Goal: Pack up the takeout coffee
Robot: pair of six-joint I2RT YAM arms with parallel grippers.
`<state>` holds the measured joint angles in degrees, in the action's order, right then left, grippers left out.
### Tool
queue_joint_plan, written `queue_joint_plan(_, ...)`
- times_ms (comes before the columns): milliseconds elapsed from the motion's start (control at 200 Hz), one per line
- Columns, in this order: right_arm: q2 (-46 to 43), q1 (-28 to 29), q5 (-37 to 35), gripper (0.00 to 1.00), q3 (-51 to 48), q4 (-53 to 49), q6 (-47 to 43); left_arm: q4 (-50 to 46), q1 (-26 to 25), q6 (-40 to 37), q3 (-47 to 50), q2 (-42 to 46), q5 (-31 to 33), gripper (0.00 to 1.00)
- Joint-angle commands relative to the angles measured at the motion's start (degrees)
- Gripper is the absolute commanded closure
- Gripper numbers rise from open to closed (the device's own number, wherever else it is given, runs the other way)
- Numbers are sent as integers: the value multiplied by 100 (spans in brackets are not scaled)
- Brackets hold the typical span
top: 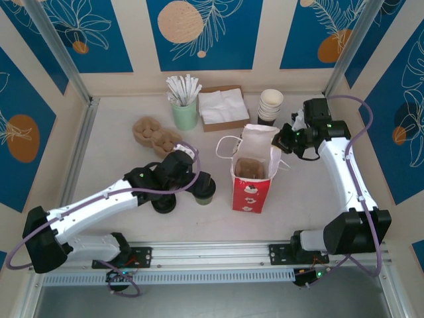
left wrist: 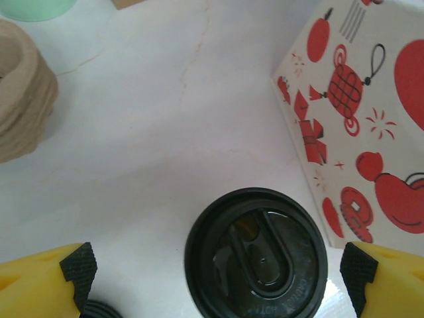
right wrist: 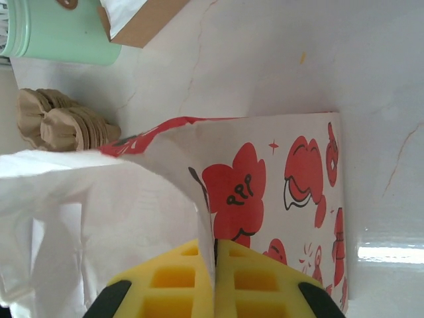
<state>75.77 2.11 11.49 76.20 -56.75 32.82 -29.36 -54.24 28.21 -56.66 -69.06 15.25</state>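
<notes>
Top external: takeout coffee (top: 205, 189) beside bag (top: 250, 196), brown tray (top: 250, 168) inside.

Legible markings: very few.
I read raised lettering, upside down on the near rim of the black lid (left wrist: 255, 258) of the takeout coffee (top: 205, 194), seemingly "CAUTION HOT". The red-and-white paper bag (right wrist: 278, 179) carries drawings, one with "ppp"-like squiggles.

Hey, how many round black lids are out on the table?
2. One sits on the olive-green cup next to the red-and-white bag; a loose black lid lies just left of that cup. Others could be hidden.
</notes>
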Motion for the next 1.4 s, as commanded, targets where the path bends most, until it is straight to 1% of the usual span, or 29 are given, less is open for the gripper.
queue_joint_plan(0, -275, -8, 219, 99, -244, 107, 19, 143, -223, 30, -81, -145, 21, 4)
queue_joint_plan(75, -337, -28, 187, 99, -399, 145, 29, 89, -345, 40, -102, -224, 247, 4)
queue_joint_plan(170, -407, -26, 332, 98, -556, 316, 102, -87, -556, 40, -219, -326, 555, 3)
queue_joint_plan(300, -414, -26, 292, 97, -484, 273, 57, -319, -742, 134, -325, -452, 902, 1)
queue_joint_plan(440, -448, -26, 285, 96, -383, 213, 5, -334, -876, 268, -321, -626, 966, 1)
queue_joint_plan(595, -510, -26, 328, 96, -366, 251, 14, -501, -898, 596, -387, -894, 1083, 2)
queue_joint_plan(790, -511, -25, 336, 96, -404, 287, 23, -482, -945, 694, -428, -1088, 1246, 3)
queue_joint_plan(880, -479, -26, 339, 96, -397, 237, -7, -470, -953, 778, -432, -1149, 1276, 6)
queue_joint_plan(955, -484, -35, 313, 96, -411, 242, -12, -447, -974, 810, -435, -1195, 1276, 11)
queue_joint_plan(1105, -502, -39, 345, 95, -418, 274, -39, -541, -1014, 809, -526, -1366, 1253, 16)
queue_joint_plan(1395, -503, -61, 326, 94, -414, 260, -56, -588, -1076, 980, -538, -1479, 1234, 18)
